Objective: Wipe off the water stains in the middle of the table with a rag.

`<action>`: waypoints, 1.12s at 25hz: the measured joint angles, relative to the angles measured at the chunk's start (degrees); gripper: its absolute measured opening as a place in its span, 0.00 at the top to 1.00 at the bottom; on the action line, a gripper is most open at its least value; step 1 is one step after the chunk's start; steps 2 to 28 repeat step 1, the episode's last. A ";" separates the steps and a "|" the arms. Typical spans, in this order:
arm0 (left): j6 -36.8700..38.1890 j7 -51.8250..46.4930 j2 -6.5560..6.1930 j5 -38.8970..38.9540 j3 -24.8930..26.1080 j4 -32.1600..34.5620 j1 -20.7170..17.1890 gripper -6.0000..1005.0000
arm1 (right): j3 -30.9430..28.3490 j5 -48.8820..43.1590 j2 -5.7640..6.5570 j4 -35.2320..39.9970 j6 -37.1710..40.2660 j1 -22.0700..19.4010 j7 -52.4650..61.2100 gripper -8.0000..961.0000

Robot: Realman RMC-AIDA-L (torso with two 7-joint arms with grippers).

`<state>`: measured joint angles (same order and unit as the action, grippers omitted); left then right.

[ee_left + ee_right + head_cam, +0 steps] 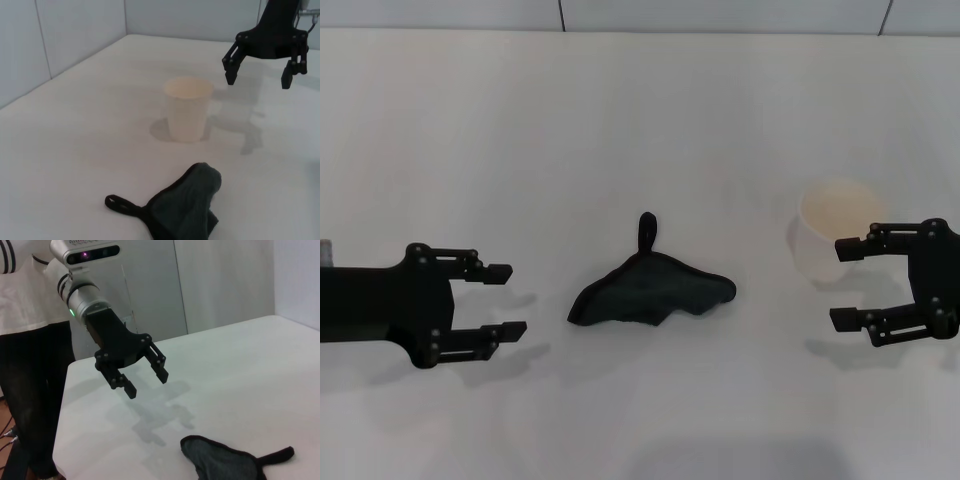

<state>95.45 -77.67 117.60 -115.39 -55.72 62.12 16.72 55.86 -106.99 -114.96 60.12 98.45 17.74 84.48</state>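
The dark rag (pixel 650 290) lies bunched on the white table (pixel 640 120), its narrow tail pointing to the far side. It also shows low in the left wrist view as the rag (pixel 185 210) and in the right wrist view as the rag (pixel 225 462). No water stains show in any view. My left gripper (pixel 513 299) hovers open to the left of the rag, empty. To the rag's right, my right gripper (pixel 838 284) is open and empty too. Each wrist view shows the other arm: the right gripper (pixel 258 81) and the left gripper (pixel 147 385).
A white paper cup (pixel 835 225) stands upright just beyond my right gripper's far finger; the cup (pixel 189 107) is also in the left wrist view. A person (pixel 30 340) stands beside the table's edge behind my left arm. Grey walls border the table's far side.
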 joint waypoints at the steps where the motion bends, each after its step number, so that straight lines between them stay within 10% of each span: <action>1: 0.00 0.00 0.00 -0.13 0.00 0.00 -0.02 0.38 | -0.03 0.02 0.00 0.00 0.00 0.01 0.00 0.14; 28: 0.00 0.00 0.00 -0.13 0.00 0.00 -0.02 0.38 | -0.03 0.02 0.00 0.00 0.00 0.01 0.00 0.14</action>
